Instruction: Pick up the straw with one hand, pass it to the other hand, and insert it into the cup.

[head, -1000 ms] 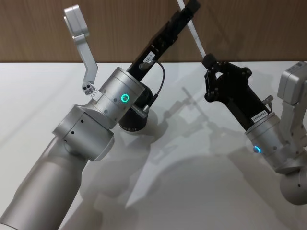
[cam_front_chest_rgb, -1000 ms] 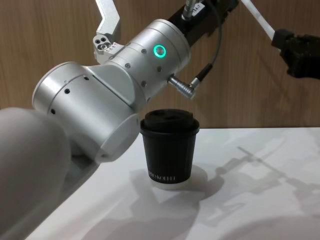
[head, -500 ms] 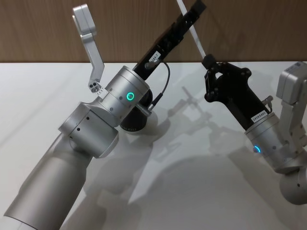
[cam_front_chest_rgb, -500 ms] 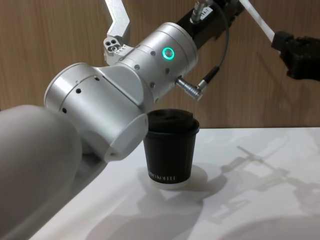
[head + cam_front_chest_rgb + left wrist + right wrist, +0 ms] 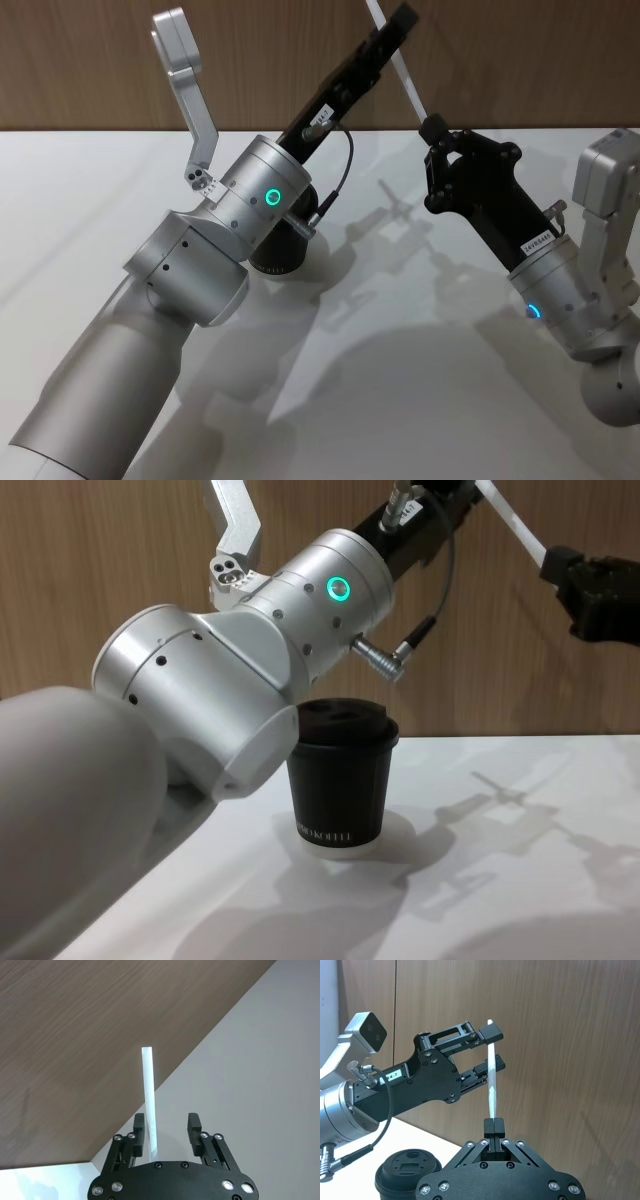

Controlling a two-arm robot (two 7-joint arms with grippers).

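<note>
We see two robot claws meeting in the air in front of a wood-panelled wall [image 5: 100, 580]. The right claw [image 5: 493, 1124] is pinched tight on the lower end of a thin white straw [image 5: 492, 1092]. The straw rises from its fingertips, slanting up toward the left claw [image 5: 167, 1120].

That left claw is long and black, on a silver wrist [image 5: 300, 600]. It reaches up to the straw's upper part with its fingers spread wide. The straw passes through the gap between them, close against one finger and apart from the other; we cannot tell whether it touches. Its top end sticks out past those fingertips.

The black cup [image 5: 338, 780] stands upright on the white table [image 5: 520, 880] with its lid [image 5: 340, 718] on. It sits well below both claws, beneath the left claw's wrist.
</note>
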